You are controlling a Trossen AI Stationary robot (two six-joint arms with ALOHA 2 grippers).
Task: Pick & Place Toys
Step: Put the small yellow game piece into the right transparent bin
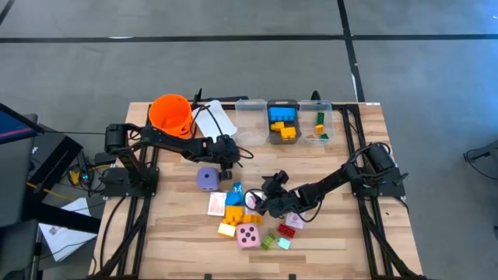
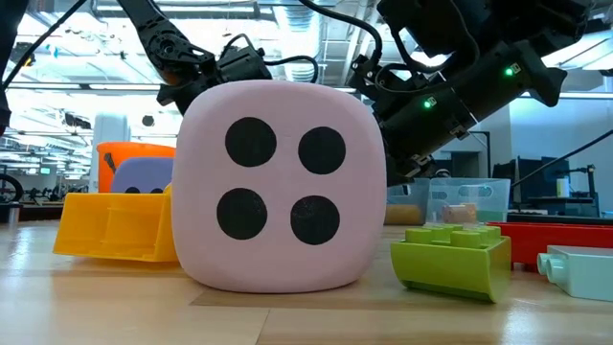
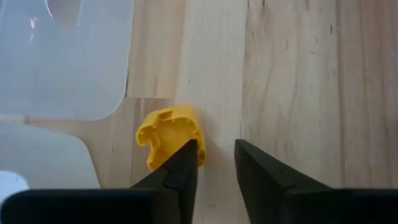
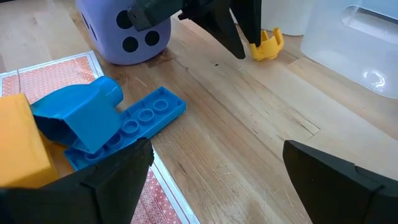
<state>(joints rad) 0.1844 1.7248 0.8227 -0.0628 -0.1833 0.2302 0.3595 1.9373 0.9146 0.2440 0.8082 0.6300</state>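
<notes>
A small yellow plastic piece (image 3: 169, 134) lies on the wood next to a clear lid. My left gripper (image 3: 216, 152) points down at the table beside it, fingers a narrow gap apart with only bare wood between them; the piece sits outside the gap. My right gripper (image 4: 217, 180) stands wide open, low over the toy pile (image 1: 245, 218), with nothing between its fingers. Ahead of it lie a blue brick (image 4: 106, 124), an orange brick (image 4: 18, 143), pink-backed cards (image 4: 50, 74) and the purple die (image 4: 124, 28). The pink die (image 2: 283, 182) rests near the front edge. My left gripper has the outer side of one fingertip (image 3: 186, 155) right against the yellow piece's edge (image 3: 196, 146), coming from above at a slant. Whether it touches the piece I cannot tell. The piece lies on the table.
The orange bucket (image 1: 171, 113) stands at the far left, with a white lid (image 1: 214, 120) next to it. Clear bins (image 1: 250, 120) line the far edge; two hold bricks (image 1: 282, 123). Green (image 2: 450, 254), red (image 1: 291, 225) and yellow (image 1: 226, 229) bricks lie near the pink die.
</notes>
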